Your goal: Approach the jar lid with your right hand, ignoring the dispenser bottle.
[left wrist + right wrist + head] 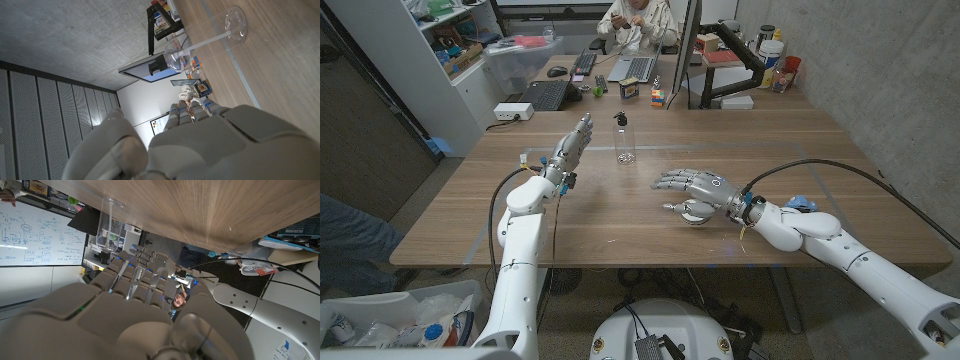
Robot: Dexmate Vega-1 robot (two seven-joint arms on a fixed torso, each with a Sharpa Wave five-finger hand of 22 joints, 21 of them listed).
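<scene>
The jar lid (695, 213), round and metallic, lies on the wooden table (820, 140) right of the middle. My right hand (695, 185) hovers just over its far side with fingers stretched out and apart, holding nothing; whether it touches the lid I cannot tell. The clear dispenser bottle (623, 140) with a black pump stands upright farther back, between the two hands. My left hand (574, 145) is raised left of the bottle, fingers straight and empty. In the left wrist view the bottle (200, 42) is beyond the left hand (200, 145). Past the right hand (130, 315), the right wrist view shows the bottle (107, 222).
Keyboards (545, 95), a laptop (638, 68) and a colour cube (658, 97) sit at the table's far end, where a person (635, 18) is seated. A blue object (800, 203) lies by my right forearm. A bin (390, 325) stands at the lower left.
</scene>
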